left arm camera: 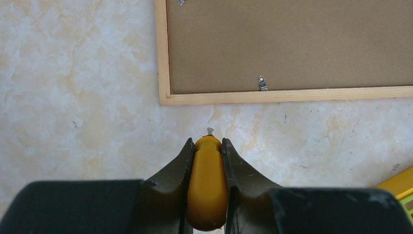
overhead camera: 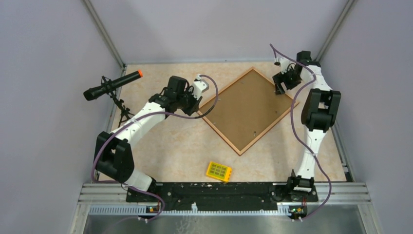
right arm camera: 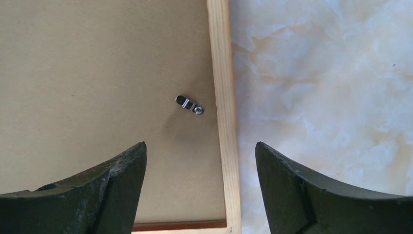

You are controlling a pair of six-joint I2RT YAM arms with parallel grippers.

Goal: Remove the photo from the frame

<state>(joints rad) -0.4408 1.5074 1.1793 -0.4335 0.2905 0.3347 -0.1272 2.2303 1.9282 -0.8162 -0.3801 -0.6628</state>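
Note:
The frame (overhead camera: 246, 109) lies face down on the table, turned like a diamond, showing its brown fibreboard back and light wood rim. The photo is hidden under the back. My left gripper (overhead camera: 197, 100) is at the frame's left corner, shut on a yellow-handled screwdriver (left arm camera: 208, 180) whose small metal tip points at the frame's rim (left arm camera: 292, 95), a short gap away. A metal clip (left arm camera: 263, 83) sits on the back just inside that rim. My right gripper (overhead camera: 281, 84) is open and empty above the frame's right edge (right arm camera: 221, 97), near another clip (right arm camera: 190, 104).
A small yellow block (overhead camera: 218, 171) lies on the table near the front, its corner showing in the left wrist view (left arm camera: 402, 187). A black telescope on a stand (overhead camera: 112, 85) is at the left wall. Grey walls enclose the table.

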